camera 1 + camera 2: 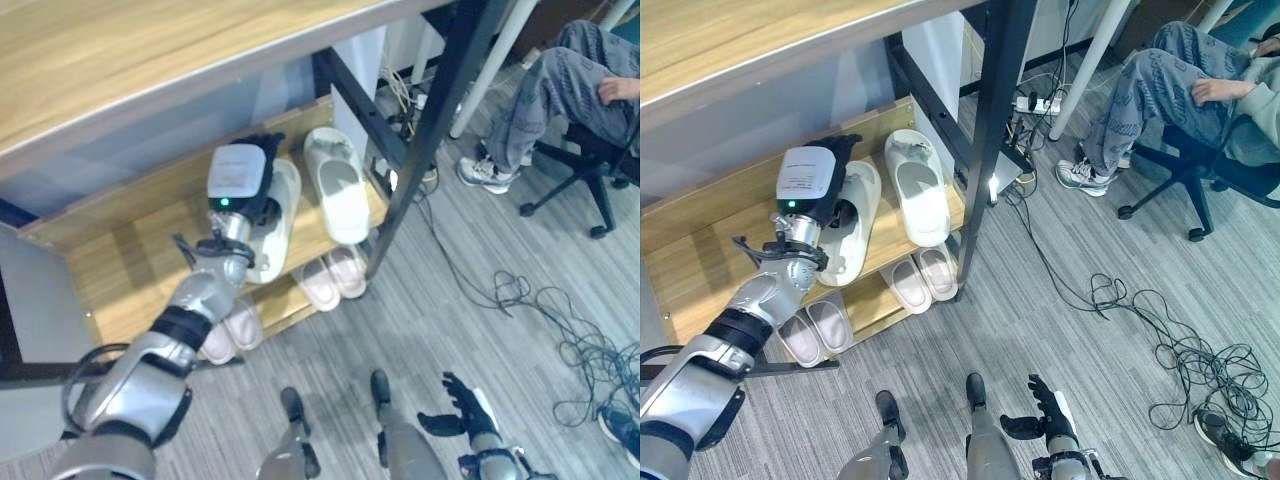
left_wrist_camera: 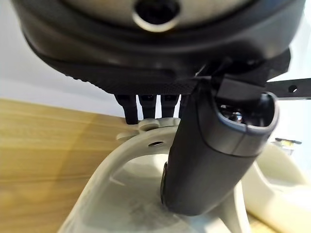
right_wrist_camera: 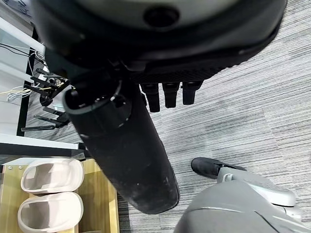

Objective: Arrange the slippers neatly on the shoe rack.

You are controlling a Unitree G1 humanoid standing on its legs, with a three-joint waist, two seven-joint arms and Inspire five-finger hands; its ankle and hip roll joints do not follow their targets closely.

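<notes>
So the left hand [image 1: 245, 180] is right on top of the left slipper [image 1: 277, 222] on the rack's upper shelf [image 1: 120, 260], thumb down inside the foot opening and fingers [image 2: 141, 103] spread over the strap, so it doesn't look like it's pinching the strap. That slipper's long axis runs front to back, roughly parallel with the other slipper [image 1: 337, 185] just beside it on the right, maybe angled a touch. The right hand [image 1: 463, 405] hangs low over the floor, fingers loosely spread, so the left one's clearly the nearer
</notes>
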